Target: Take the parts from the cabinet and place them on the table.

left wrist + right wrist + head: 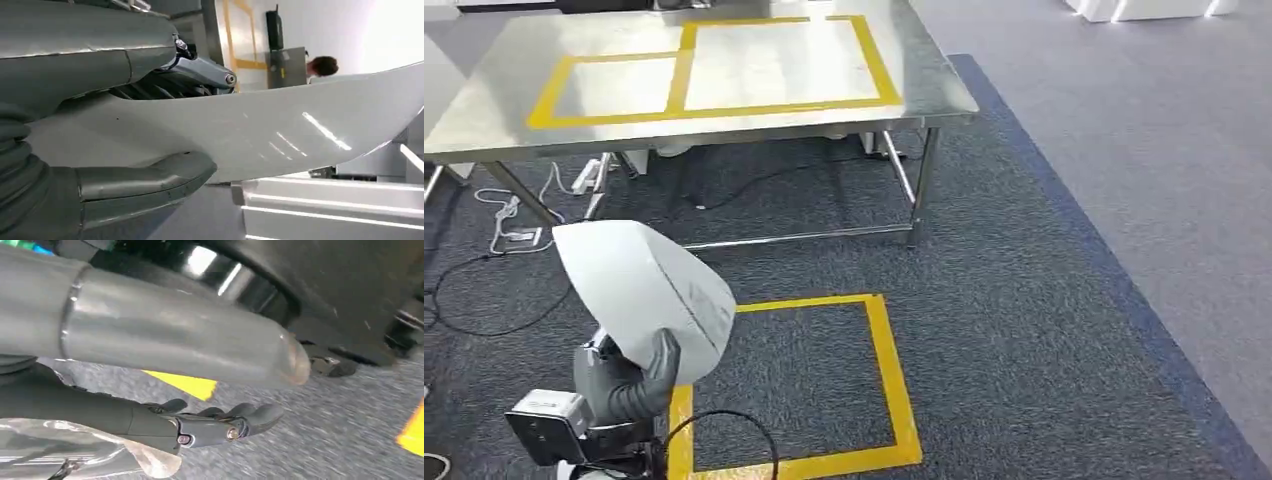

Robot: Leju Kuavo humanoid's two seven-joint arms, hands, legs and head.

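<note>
Nearest, left hand (629,380) at 7 o'clock in the head view, thumb and fingers clamped on the lower edge of a white curved part (644,290); the part rises from the hand toward 12. Left wrist view confirms: thumb (150,180) over the panel, fingers behind it. Right hand (210,425) hangs over the carpet, fingers loosely extended, holding nothing. Beyond, a yellow-taped floor square (889,370). Farthest, the tabletop (924,85) at 12 o'clock with yellow-taped boxes (774,60). Judgement: the part must travel forward to 12; left arm carries it.
</note>
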